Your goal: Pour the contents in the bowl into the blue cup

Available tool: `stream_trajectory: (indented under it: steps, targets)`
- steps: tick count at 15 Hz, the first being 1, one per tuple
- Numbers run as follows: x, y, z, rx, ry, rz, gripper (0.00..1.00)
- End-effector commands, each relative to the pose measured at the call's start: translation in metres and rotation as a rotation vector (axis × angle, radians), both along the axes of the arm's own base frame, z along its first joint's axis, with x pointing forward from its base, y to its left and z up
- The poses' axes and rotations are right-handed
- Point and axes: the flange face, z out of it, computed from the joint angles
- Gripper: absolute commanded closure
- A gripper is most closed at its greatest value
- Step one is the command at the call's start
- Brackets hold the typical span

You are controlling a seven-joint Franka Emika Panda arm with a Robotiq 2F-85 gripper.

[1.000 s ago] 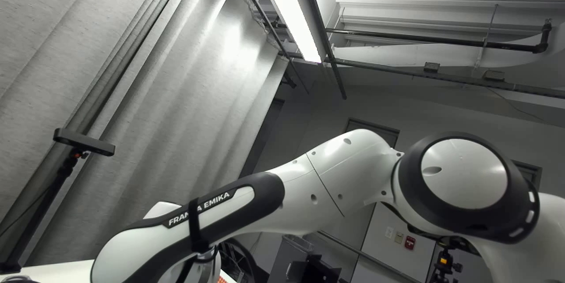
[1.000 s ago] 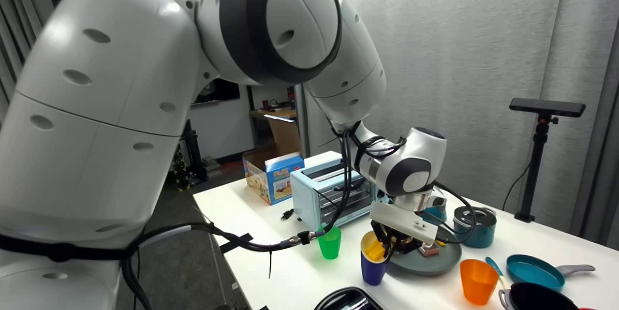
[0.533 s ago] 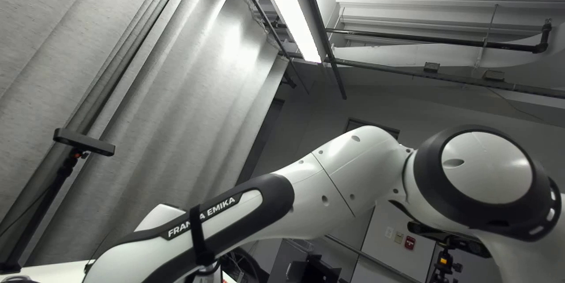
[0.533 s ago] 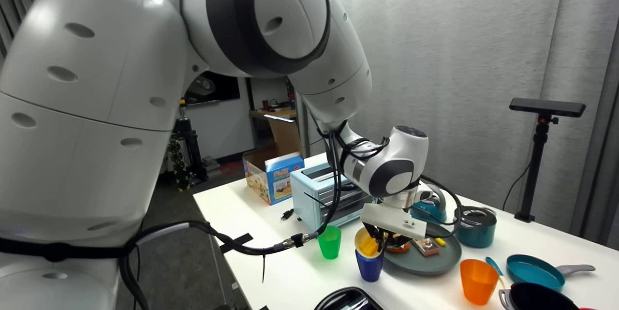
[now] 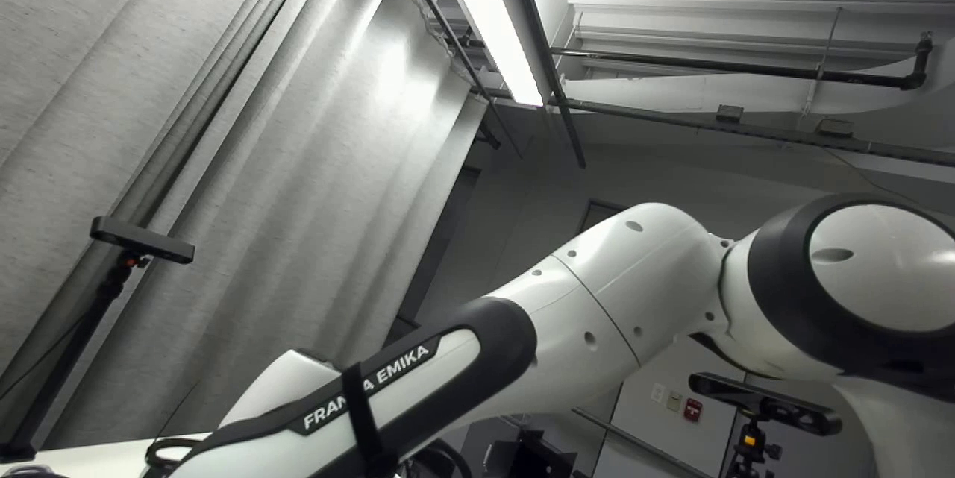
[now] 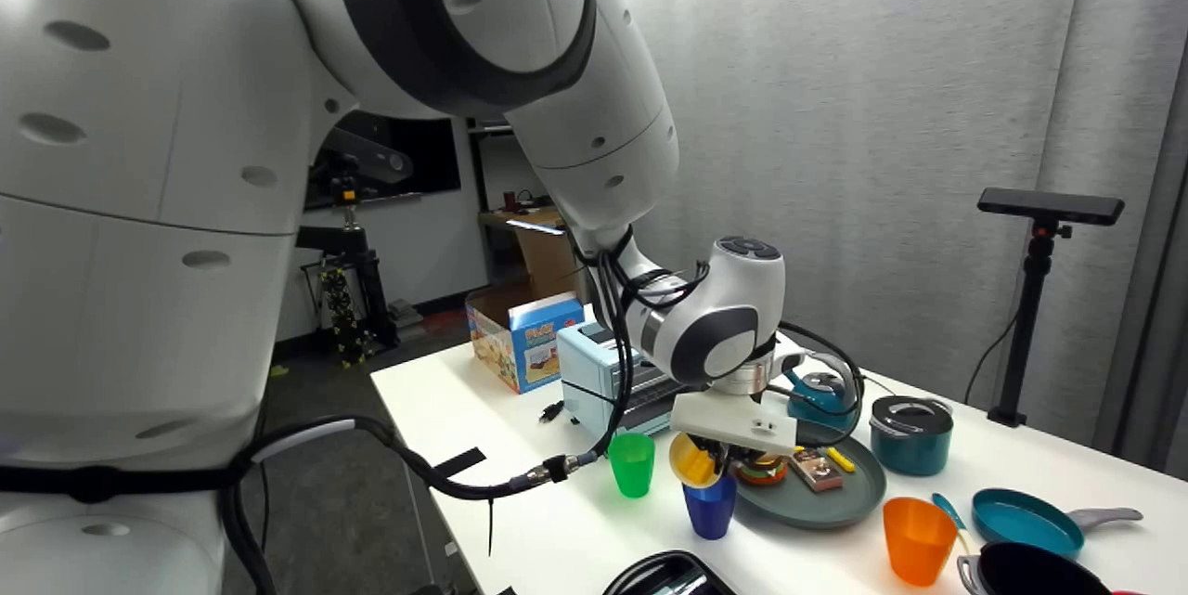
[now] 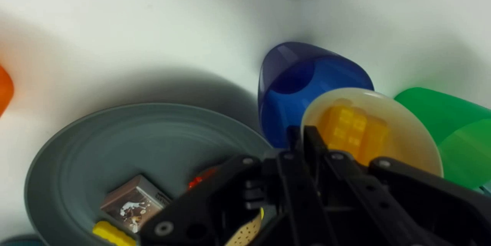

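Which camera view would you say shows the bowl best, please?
The wrist view: it looks into the bowl, large, with yellow pieces visible inside, though the gripper hides part of it. An exterior view shows it smaller, over the blue cup; in an exterior view dominated by curtain, it is not visible.

In the wrist view, glossy plastic is seen in the blue cup (image 7: 299, 85) at centre and smooth plastic in the bowl (image 7: 412, 146) at right; the plate (image 7: 153, 134), lower left, is finished matt.
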Motion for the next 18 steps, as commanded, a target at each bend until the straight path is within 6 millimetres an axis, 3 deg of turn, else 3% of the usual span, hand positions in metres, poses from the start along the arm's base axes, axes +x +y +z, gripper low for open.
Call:
stream_trajectory:
  steps: [1,8,18]
  targets:
    - [-0.011,-0.007,0.01,-0.005,-0.044,0.009,0.98]
    - [-0.004,-0.019,0.016,-0.011,-0.075,-0.014,0.98]
    - [-0.012,-0.016,0.015,-0.048,-0.186,0.033,0.98]
